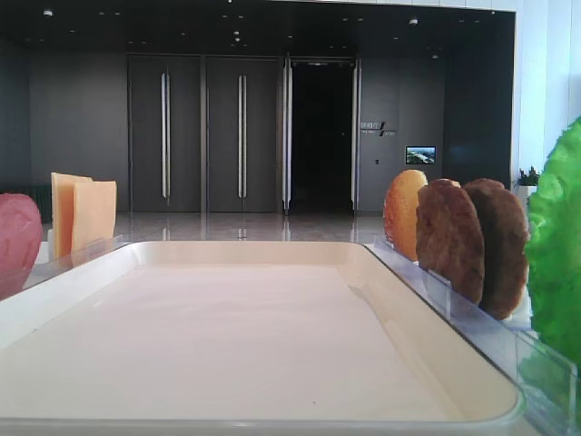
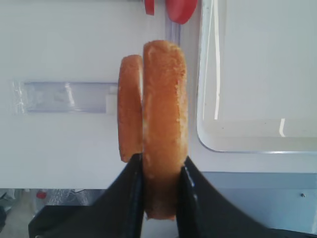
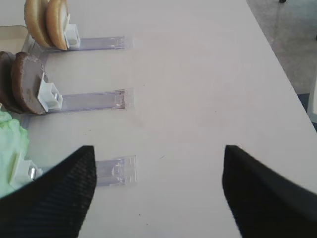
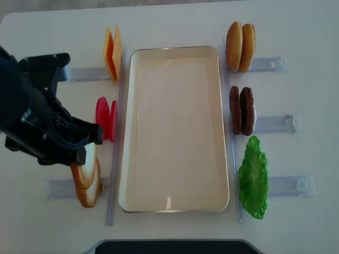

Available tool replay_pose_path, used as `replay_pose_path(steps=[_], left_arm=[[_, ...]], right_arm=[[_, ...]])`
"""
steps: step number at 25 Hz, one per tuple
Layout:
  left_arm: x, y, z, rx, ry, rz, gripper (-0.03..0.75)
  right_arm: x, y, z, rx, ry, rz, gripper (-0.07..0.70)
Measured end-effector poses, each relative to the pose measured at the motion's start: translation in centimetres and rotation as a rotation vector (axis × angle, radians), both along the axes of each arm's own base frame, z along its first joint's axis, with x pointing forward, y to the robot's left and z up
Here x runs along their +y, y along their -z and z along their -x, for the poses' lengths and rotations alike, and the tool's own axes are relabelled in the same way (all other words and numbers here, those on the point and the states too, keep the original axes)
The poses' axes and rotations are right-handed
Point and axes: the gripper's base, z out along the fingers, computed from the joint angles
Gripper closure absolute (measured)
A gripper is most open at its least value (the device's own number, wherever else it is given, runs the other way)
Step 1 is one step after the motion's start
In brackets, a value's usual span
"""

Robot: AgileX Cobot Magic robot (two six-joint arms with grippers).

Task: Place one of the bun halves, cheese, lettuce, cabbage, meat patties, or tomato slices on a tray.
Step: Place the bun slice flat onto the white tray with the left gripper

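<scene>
My left gripper (image 2: 161, 168) is shut on the lower edge of a golden-brown bun half (image 2: 164, 109) standing on edge. A thinner second bun half (image 2: 130, 109) stands just left of it. From above, the held bun half (image 4: 90, 166) is beside the tray's left rim, under the left arm (image 4: 42, 127). The cream tray (image 4: 175, 127) holds nothing. My right gripper (image 3: 158, 151) hangs open over bare table with nothing between its fingers. Cheese (image 4: 113, 53), tomato slices (image 4: 106, 119), meat patties (image 4: 242, 111) and lettuce (image 4: 253, 177) stand in racks around the tray.
Clear plastic racks (image 4: 275, 64) stick out from both long sides of the tray. Two more bun halves (image 4: 241, 46) stand at the far right. A rack end (image 3: 116, 171) lies by my right gripper's left finger. The table's near edge (image 2: 247, 173) runs just below the tray corner.
</scene>
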Motion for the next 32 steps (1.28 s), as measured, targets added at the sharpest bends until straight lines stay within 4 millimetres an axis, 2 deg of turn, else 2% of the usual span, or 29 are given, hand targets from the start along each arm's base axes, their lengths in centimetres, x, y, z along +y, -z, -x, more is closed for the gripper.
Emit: replay_pose_path(steps=[6, 15, 21, 27, 32], left_arm=[[-1.0, -0.2, -0.8, -0.084, 0.003, 0.110, 0.580], [-4.6, 1.4, -2.4, -0.072, 0.139, 0.344, 0.585], [-5.2, 3.2, -2.0, -0.070, 0.218, 0.414, 0.585], [-6.2, 4.8, -1.4, -0.131, 0.273, 0.591, 0.586], [-6.9, 5.8, -1.5, -0.148, 0.309, 0.661, 0.586]], right_arm=[[0.0, 0.0, 0.0, 0.000, 0.000, 0.000, 0.097], [0.0, 0.0, 0.0, 0.000, 0.000, 0.000, 0.097], [0.0, 0.0, 0.0, 0.000, 0.000, 0.000, 0.097], [0.0, 0.0, 0.0, 0.000, 0.000, 0.000, 0.097], [0.0, 0.0, 0.0, 0.000, 0.000, 0.000, 0.097]])
